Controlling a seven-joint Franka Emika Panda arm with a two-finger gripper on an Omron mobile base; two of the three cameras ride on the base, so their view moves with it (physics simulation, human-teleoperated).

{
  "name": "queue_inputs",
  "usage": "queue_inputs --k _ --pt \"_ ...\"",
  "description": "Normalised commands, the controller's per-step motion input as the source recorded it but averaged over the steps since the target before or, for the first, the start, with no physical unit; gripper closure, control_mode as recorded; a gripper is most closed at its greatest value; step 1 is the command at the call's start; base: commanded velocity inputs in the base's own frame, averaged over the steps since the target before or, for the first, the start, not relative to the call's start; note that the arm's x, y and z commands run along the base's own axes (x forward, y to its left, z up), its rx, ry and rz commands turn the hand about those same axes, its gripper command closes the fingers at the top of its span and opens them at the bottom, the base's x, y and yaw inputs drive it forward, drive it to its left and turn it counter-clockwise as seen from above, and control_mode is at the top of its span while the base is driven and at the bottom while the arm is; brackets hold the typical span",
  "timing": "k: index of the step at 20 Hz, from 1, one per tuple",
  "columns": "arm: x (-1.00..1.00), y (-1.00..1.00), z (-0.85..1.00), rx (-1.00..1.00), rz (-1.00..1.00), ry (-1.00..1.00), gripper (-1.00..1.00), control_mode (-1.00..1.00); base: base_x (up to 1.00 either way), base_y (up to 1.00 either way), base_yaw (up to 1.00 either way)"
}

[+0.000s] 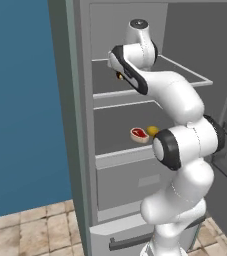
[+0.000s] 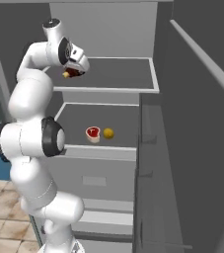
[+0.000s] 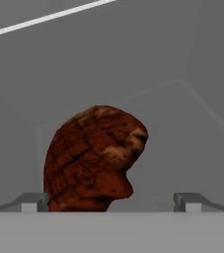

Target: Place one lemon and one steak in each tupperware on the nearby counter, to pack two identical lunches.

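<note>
Up on the fridge's upper shelf [image 2: 108,74], the hand [image 3: 111,200] hovers with its fingers spread wide and nothing clamped, a browned piece of meat [image 3: 93,155] sitting just ahead between the fingertips. On the lower shelf [image 2: 118,129] a steak [image 2: 93,133] and a lemon [image 2: 108,133] lie side by side.

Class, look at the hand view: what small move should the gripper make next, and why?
Probably ease the open gripper forward and slightly leftward in the hand view: the brown-red lump lies just ahead, left of centre between the fingertips, not yet straddled.
</note>
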Motion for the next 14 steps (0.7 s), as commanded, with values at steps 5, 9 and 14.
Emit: queue_inputs --k 5,9,14 --pt "0.03 0.0 -0.44 0.0 -0.01 0.12 -1.0 -1.0 0.0 0.0 0.0" --pt "-0.11 0.07 -0.48 0.0 0.0 0.0 -1.0 -1.0 0.0 0.0 0.0" --pt "-0.02 0.06 -0.63 0.0 0.0 0.0 -1.0 -1.0 0.0 0.0 0.0"
